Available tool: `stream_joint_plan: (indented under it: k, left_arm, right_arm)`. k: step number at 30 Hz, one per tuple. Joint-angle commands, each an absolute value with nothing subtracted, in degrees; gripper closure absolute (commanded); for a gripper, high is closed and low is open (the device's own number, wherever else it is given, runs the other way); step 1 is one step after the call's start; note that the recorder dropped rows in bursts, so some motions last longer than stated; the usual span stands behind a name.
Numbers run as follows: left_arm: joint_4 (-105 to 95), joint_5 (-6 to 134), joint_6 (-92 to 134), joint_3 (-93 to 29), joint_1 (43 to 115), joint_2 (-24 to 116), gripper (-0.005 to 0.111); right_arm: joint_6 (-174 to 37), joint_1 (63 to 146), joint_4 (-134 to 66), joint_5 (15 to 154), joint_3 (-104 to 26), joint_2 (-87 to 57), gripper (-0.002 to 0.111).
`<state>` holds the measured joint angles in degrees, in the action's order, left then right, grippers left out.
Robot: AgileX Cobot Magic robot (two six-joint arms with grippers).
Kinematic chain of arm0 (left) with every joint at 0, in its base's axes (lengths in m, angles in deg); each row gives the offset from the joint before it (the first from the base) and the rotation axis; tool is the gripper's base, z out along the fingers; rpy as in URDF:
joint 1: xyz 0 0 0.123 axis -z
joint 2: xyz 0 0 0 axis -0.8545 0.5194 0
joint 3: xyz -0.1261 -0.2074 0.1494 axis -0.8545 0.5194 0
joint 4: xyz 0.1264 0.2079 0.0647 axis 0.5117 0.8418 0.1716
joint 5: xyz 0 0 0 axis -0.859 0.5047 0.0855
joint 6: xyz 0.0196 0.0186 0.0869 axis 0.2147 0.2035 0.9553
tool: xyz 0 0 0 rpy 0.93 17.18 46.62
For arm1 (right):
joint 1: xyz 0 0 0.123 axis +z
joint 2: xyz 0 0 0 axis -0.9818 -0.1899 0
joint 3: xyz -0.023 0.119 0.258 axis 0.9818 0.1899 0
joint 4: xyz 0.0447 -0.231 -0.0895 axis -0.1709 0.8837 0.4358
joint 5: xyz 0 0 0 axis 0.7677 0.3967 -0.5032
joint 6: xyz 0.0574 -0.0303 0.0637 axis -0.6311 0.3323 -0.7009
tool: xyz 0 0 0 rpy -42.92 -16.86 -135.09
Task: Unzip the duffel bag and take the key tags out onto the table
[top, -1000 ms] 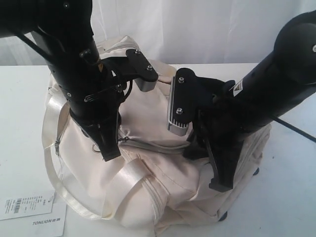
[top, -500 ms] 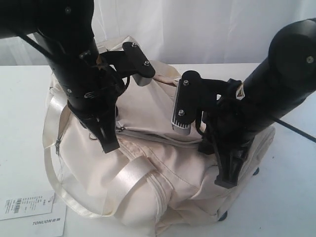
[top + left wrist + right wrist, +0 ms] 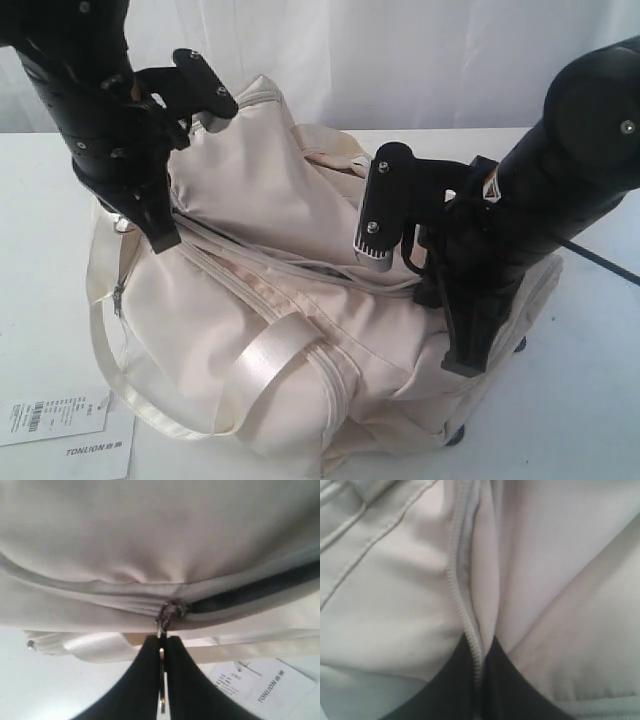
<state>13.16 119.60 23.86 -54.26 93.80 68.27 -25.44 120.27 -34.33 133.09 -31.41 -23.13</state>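
Observation:
The cream duffel bag [image 3: 300,300] lies on the white table [image 3: 40,200]. At the bag's left end my left gripper [image 3: 163,240] is shut on the metal zipper pull [image 3: 161,630], just below the slider [image 3: 169,611]. Behind the slider the zip gapes and shows dark grey lining [image 3: 250,591]. My right gripper [image 3: 467,362] is at the bag's right end, shut on a fold of bag fabric along the zipper teeth [image 3: 470,625]. The key tags are hidden.
White paper price tags [image 3: 65,432] lie on the table by the bag's front left corner. A shiny ribbon handle [image 3: 270,355] loops over the bag's front. A black cable [image 3: 600,256] runs off to the right. A white curtain hangs behind.
My left gripper has drawn the zipper pull to the left and up along the bag's top, opening the zip. My right gripper has closed on the fabric at the right end.

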Motion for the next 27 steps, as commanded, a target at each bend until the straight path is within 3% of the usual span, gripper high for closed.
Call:
stream_joint_plan:
  k: [1,12,19,21,25,27]
  left_arm:
    - [16.7,120.8,24.1,-54.0,89.3,67.5,0.107]
    - [15.0,114.4,25.7,-54.0,83.4,67.5,0.107]
    - [6.7,119.6,30.9,-54.0,83.4,67.5,0.107]
    - [2.0,120.2,33.7,-54.0,83.4,67.5,0.107]
    - [-1.1,120.7,35.3,-54.0,83.4,67.5,0.107]
    - [-2.4,120.8,35.8,-54.0,83.4,67.5,0.107]
  right_arm:
    - [-29.8,119.6,-25.6,137.2,-31.0,-23.0,0.108]
    - [-47.3,118.8,-1.4,138.6,-31.0,-23.0,0.108]
    - [-55.4,112.6,-5.8,131.4,-31.1,-22.7,0.106]
    - [-53.9,112.6,-13.7,130.3,-31.3,-21.4,0.092]
    - [-53.8,113.0,-18.7,130.2,-31.4,-16.7,0.040]
    - [-52.2,114.7,-19.4,130.0,-31.4,-13.6,0.032]
